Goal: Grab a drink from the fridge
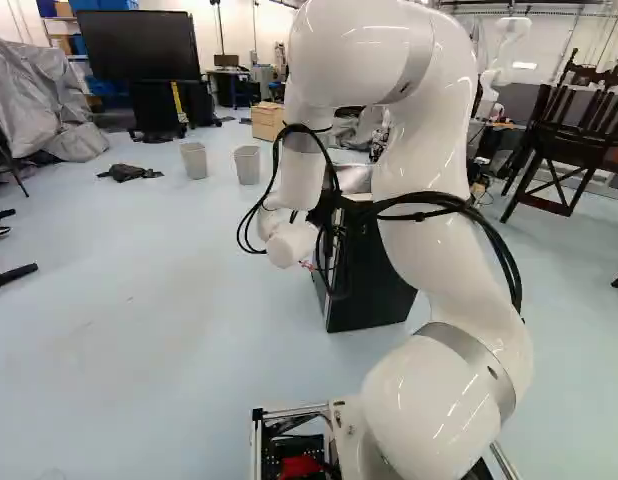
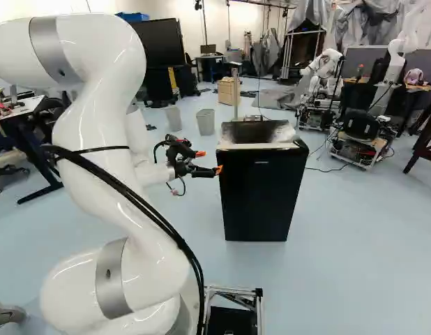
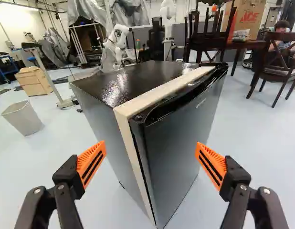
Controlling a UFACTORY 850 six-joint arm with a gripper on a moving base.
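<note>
Faces the closed fridge just ahead, with gripper spread wide and empty. Calls for opening the door first, perhaps by its dark top lip. Shows no drink.

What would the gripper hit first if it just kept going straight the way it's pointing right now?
Most likely the black fridge, around the upright edge where its pale strip meets the door. That edge lies ahead between the gripper's open fingers, though the remaining gap is hard to judge.
</note>
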